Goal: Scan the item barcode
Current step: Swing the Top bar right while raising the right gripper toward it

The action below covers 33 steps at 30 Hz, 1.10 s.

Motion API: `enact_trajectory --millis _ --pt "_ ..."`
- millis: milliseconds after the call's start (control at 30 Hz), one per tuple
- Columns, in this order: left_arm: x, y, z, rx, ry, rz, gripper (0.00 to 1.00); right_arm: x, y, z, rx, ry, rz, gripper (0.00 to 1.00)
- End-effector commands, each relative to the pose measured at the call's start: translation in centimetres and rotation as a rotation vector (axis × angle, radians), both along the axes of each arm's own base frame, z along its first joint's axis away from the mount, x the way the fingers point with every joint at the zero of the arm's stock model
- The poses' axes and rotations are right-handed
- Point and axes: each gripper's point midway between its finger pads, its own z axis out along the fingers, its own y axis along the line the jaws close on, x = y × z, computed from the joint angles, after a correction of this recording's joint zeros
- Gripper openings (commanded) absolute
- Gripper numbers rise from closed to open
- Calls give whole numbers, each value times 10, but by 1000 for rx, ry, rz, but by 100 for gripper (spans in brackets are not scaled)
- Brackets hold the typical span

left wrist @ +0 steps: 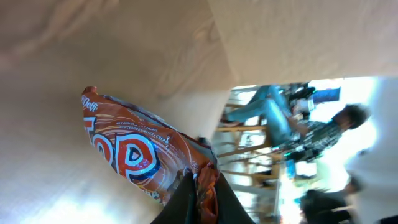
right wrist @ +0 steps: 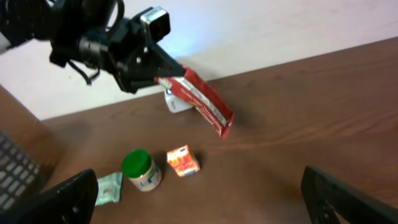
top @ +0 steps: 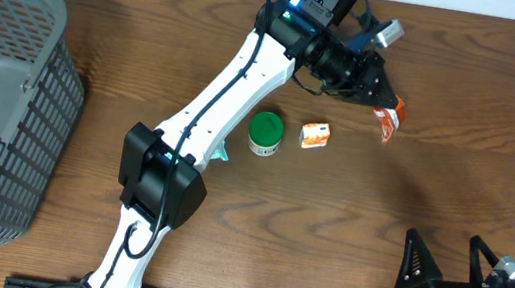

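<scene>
overhead: left fingers (top: 374, 88) pinched shut on one end of the red bag (top: 391, 120), holding it tilted above the surface (top: 434, 179) near the back edge, right of the box (top: 314, 135) and green-lid jar (top: 265, 132). right fingers (top: 413, 262) spread wide, empty, front right, well apart from it. basket (top: 1, 98) far left.

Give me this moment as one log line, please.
left gripper: shut on snack packet, held above table | right gripper: open, empty | on table: green-lidded jar, orange box
</scene>
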Motion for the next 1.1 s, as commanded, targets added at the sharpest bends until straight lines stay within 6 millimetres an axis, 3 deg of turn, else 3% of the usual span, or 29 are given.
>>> enact_trajectory --millis 0,133,333,633,800,1067 --pt "-5 2 12 -3 197 43 8 9 -15 -24 -39 74 -74 99" --pt "-7 2 14 18 317 79 7 32 -30 -44 -26 113 -156 87" --pt "-1 -2 19 40 456 153 7 75 -34 -61 -62 125 -147 99" --pt "25 -16 42 -26 528 259 7 122 8 -79 -126 172 107 99" --pt "26 -17 44 -31 531 261 7 138 22 -80 -157 155 149 99" --pt "26 -17 44 -31 532 260 7 155 8 -66 -240 84 25 96"
